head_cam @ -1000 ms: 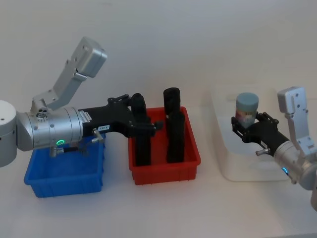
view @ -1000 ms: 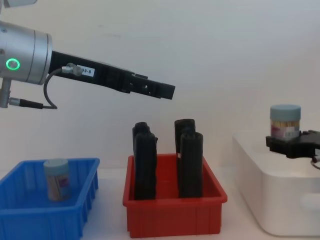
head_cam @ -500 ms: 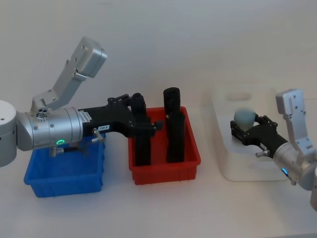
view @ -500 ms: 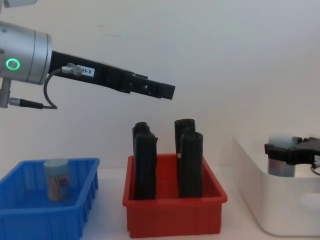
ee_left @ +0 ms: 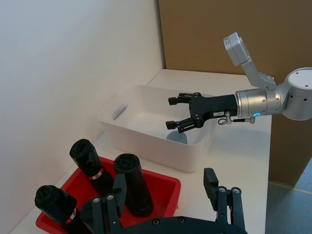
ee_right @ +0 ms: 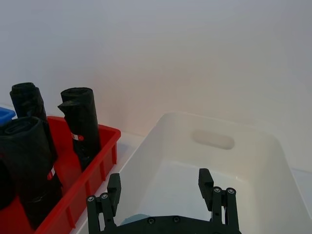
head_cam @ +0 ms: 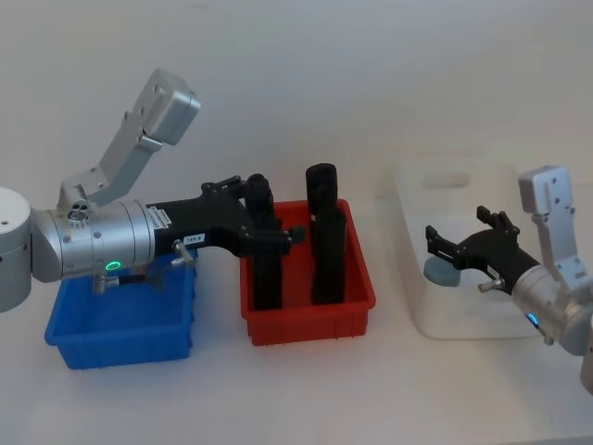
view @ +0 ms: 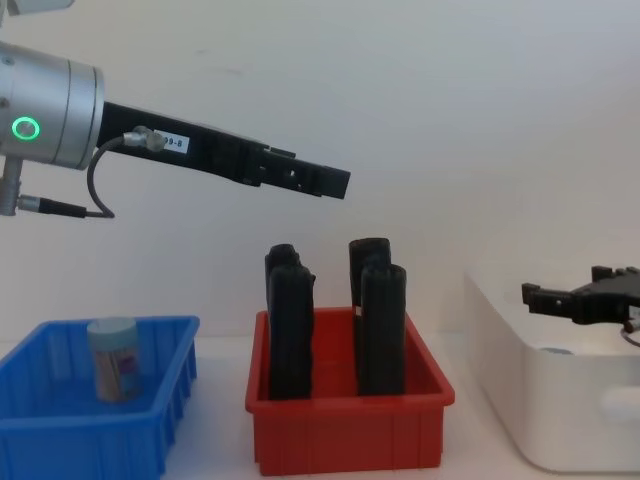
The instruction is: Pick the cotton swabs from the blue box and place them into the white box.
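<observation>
1. Right gripper (ee_left: 169,113): jaws spread wide, holding nothing, poised over the white box (ee_left: 146,147).
2. Jar of cotton swabs (ee_left: 176,137): just beneath that gripper on the box floor, touched by neither finger.
3. Left gripper (view: 330,184): fingers parted, empty, high above the red bin (view: 350,437).
4. Second jar of cotton swabs (view: 112,358): upright in the blue box (view: 150,425), well below and behind the left gripper.

Head view: high, facing down on blue box (head_cam: 120,350), red bin (head_cam: 306,322), white box (head_cam: 463,322).
Chest view: low, side-on, same three bins.
Left wrist view: over red bin, white box beyond.
Right wrist view: close above white box, red bin alongside.
</observation>
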Tool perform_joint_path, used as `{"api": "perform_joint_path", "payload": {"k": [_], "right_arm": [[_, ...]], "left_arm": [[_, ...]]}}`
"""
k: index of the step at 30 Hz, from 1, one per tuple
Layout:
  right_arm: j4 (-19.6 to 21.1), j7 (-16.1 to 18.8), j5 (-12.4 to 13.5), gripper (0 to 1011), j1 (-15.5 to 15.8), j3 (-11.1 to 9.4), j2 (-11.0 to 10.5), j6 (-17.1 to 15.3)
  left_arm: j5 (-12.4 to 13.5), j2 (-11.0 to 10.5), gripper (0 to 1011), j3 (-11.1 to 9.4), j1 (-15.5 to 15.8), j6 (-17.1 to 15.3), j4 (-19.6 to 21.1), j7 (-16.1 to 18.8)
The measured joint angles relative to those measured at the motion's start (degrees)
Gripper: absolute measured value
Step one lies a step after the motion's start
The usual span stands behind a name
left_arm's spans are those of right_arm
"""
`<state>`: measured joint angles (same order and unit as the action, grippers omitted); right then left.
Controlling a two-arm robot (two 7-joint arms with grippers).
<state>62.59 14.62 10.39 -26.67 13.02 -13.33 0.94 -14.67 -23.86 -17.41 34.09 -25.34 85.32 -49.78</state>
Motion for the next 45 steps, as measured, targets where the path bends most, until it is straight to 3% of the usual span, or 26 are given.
{"api": "perform_joint_path", "payload": {"k": [11,25,45], "right_arm": [[3.77,-1.5,1.07,1001,1.95,-0.54,-0.67,3.31],[11.9,-4.74,3.05,1001,6.13,-1.6,-2.21,6.35],[14.99,-5.98,3.76,1001,7.74,-2.01,-2.77,7.33]], "left_arm": [[0.0,0.0,1004,0.0,0.0,0.0,0.0,0.0],[0.0,0.0,1004,0.0,0.0,0.0,0.0,0.0],[0.0,0.0,1004,0.0,0.0,0.0,0.0,0.0]]}}
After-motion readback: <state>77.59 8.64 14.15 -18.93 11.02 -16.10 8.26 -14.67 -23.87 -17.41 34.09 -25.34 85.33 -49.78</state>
